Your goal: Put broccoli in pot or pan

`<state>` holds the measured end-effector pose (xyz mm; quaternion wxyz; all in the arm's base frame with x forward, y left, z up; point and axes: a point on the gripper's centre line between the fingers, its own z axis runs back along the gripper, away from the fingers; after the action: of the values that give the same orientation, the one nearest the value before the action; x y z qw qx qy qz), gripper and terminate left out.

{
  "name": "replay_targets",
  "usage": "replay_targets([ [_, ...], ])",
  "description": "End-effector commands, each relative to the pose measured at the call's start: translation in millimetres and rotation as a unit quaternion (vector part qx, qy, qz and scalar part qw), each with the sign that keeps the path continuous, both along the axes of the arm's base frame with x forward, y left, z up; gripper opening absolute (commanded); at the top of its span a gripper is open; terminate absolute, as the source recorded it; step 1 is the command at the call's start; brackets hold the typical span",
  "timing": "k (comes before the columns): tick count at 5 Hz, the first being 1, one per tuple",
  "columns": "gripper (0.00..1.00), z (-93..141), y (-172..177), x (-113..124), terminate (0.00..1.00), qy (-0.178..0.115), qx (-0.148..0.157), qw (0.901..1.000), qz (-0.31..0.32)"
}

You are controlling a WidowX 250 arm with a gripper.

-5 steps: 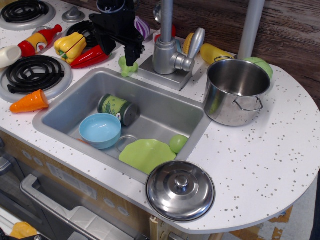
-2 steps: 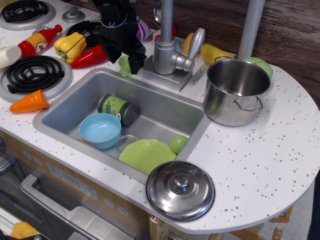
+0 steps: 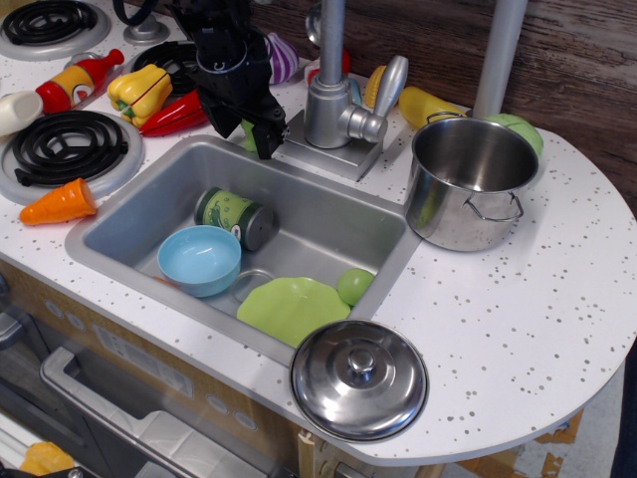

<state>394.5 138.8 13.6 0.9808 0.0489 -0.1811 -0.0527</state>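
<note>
1 gripper, lower than 1 second ago, is covering the broccoli at upper left; finger spread unclear, so a grasp is likely coming. The pot is waiting empty at right.

You see a white speckled counter with a grey sink. Dark wood-plank wall behind; even light.

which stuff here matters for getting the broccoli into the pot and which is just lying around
In the job:
broccoli, mostly hidden under the tool
pot

Lying about:
steel lid
blue bowl
green plate
can
carrot
</note>
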Motion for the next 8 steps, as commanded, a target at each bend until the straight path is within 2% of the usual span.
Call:
replay_targets([
  [1,1.0,18,21,13,0.0,-0.03,0.02,0.9992,-0.015],
  [2,1.0,18,26,16,0.0,-0.03,0.018,0.9992,-0.022],
  [3,1.0,12,28,18,0.0,-0.045,-0.003,0.9988,-0.02],
  [4,0.0,11,25,20,0.0,-0.044,-0.034,0.9984,-0.011],
  [5,0.0,11,24,20,0.0,-0.046,-0.043,0.998,-0.008],
  [6,0.0,17,20,17,0.0,-0.035,-0.048,0.9982,-0.003],
  [7,0.0,52,9,6,0.0,-0.007,-0.021,0.9995,0.021],
  [8,0.0,92,-20,-19,0.0,0.033,0.011,0.9968,0.072],
])
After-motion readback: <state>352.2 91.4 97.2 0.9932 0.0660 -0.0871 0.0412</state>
